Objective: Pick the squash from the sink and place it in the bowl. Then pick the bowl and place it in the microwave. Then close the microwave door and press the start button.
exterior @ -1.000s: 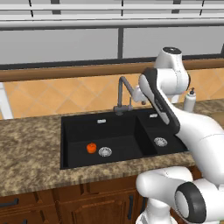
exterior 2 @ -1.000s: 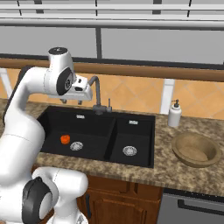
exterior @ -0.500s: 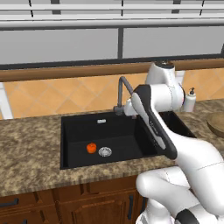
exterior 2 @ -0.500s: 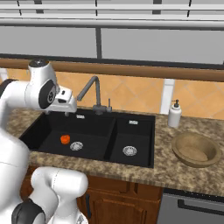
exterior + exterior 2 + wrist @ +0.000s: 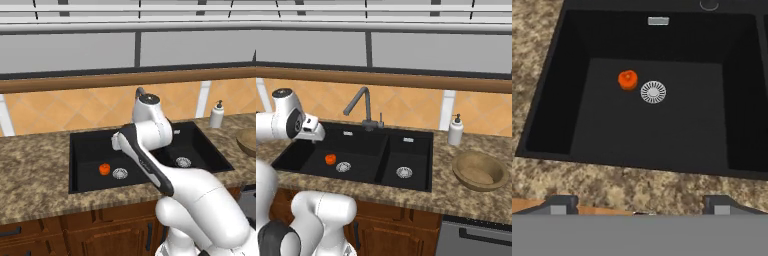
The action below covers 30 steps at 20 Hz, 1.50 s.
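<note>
Jaws standing wide, holding nothing | gripper (image 5: 640, 204) hovering over sink (image 5: 547, 80), looking down for the pick | squash (image 5: 628, 79) lying just beside left-basin drain (image 5: 653, 92) | bowl (image 5: 479, 171) waiting on counter (image 5: 456, 192)

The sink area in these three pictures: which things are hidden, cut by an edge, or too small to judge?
- Tap, left base view: the arm covers all but its top.
- Bowl, left base view: cut by the right edge; whole in the right base view.
- Squash, hand view: too small to make out fine surface detail.
- Gripper, hand view: just its two tips, spread wide apart, show at the bottom.
</note>
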Tool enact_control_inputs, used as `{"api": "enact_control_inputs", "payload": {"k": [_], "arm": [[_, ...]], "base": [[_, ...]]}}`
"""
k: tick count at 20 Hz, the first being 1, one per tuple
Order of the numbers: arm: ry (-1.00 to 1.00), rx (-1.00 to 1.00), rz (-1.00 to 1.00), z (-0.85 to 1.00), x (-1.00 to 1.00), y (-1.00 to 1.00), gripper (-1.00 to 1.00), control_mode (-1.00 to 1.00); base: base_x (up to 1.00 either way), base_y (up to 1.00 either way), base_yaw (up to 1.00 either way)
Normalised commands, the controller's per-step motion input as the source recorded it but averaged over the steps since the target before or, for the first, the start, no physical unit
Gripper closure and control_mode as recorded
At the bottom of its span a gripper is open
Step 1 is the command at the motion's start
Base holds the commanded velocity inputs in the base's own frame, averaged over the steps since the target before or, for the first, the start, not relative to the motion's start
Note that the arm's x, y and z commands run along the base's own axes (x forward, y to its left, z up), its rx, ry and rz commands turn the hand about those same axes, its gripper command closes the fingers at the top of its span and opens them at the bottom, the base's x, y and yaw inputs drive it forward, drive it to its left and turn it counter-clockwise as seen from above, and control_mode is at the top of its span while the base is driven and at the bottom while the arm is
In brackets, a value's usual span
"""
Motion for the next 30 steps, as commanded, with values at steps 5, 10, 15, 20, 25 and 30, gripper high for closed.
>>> {"api": "enact_control_inputs", "payload": {"k": [5,10,15,20,25,30], "arm": [[0.09,0.0,0.0,-0.52,0.6,0.34,-1.0,-1.0],[0.06,0.0,0.0,-0.45,0.73,0.09,-1.0,-1.0],[0.01,0.0,0.0,-0.56,0.69,0.3,-1.0,-1.0],[0.0,-0.02,-0.03,-0.48,0.78,0.38,-1.0,-1.0],[0.0,0.0,-0.02,-0.46,0.71,0.09,-1.0,-1.0],[0.0,0.0,-0.04,-0.33,0.6,0.0,-1.0,-1.0]], "base": [[0.0,0.0,0.0],[0.0,0.0,0.0],[0.0,0.0,0.0],[0.0,0.0,0.0],[0.0,0.0,0.0],[0.0,0.0,0.0]]}}
